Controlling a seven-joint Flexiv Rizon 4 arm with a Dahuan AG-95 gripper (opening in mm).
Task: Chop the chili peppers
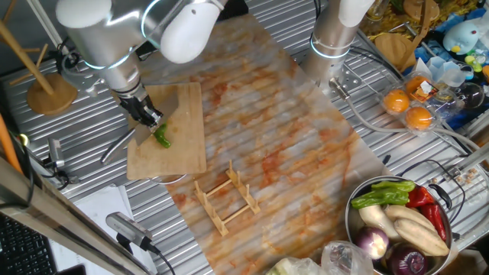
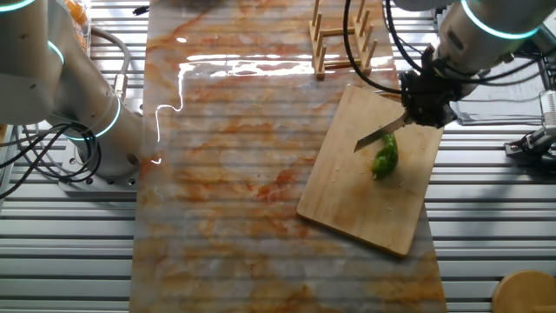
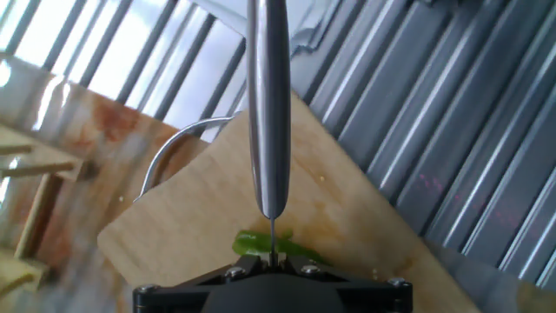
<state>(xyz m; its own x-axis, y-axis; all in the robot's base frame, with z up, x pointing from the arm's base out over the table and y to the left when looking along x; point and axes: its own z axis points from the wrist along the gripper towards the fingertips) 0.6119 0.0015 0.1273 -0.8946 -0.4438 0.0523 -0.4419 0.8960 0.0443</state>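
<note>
The chili pepper [image 1: 163, 138], small, curved and bright green, lies on the wooden cutting board [image 1: 183, 149]. My gripper [image 1: 144, 112] is shut on a knife and stands just above the pepper. In the other fixed view the knife blade [image 2: 375, 136] slants down over the pepper [image 2: 386, 157] on the board [image 2: 365, 196], below the gripper [image 2: 425, 100]. In the hand view the blade [image 3: 268, 113] runs edge-on away from the gripper [image 3: 274, 261], and the pepper [image 3: 261, 245] shows right under its base. I cannot tell if the blade touches the pepper.
A wooden rack [image 1: 226, 199] stands on the mat in front of the board. A metal bowl [image 1: 353, 221] with mixed vegetables is at the front right. A second arm's base [image 1: 335, 38], oranges [image 1: 407, 108] and a wooden stand [image 1: 50, 93] ring the area.
</note>
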